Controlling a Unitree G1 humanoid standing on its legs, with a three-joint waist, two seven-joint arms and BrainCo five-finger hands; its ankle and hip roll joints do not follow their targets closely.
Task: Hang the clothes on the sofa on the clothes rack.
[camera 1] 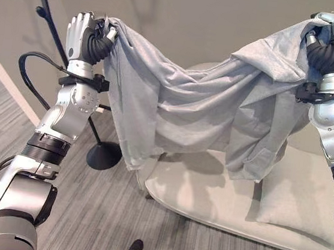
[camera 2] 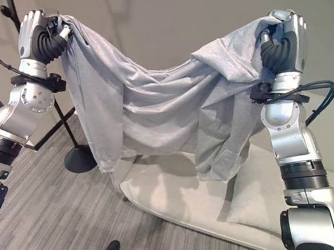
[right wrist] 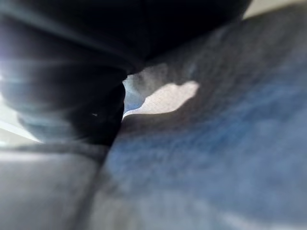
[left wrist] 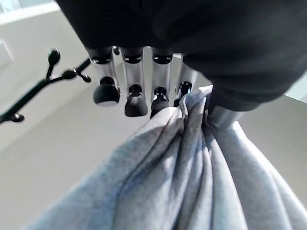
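Both hands are raised in the left eye view, with a grey shirt (camera 1: pixel 205 105) stretched between them. One end of the shirt is bunched in the curled fingers of the left hand (camera 1: pixel 87 34), and the other end is clutched by the right hand (camera 1: pixel 328 44). The shirt sags in the middle and is hung clear above a pale sofa (camera 1: pixel 207 196), on which a cushion (camera 1: pixel 294 200) is seen at the right. A black rack (camera 1: pixel 100 150) is stood at the far left, behind the left arm, its round base on the striped floor (camera 1: pixel 102 214).

From the right eye view the same is seen: the shirt is held off the sofa, well apart from the rack.

By the left wrist view, gathered folds of the shirt are pinched between the thumb and the fingers (left wrist: pixel 136 103), and the rack's hooks are seen beyond.

Through the right wrist view, cloth is pressed close against the dark cover; the fingers cannot be made out there.
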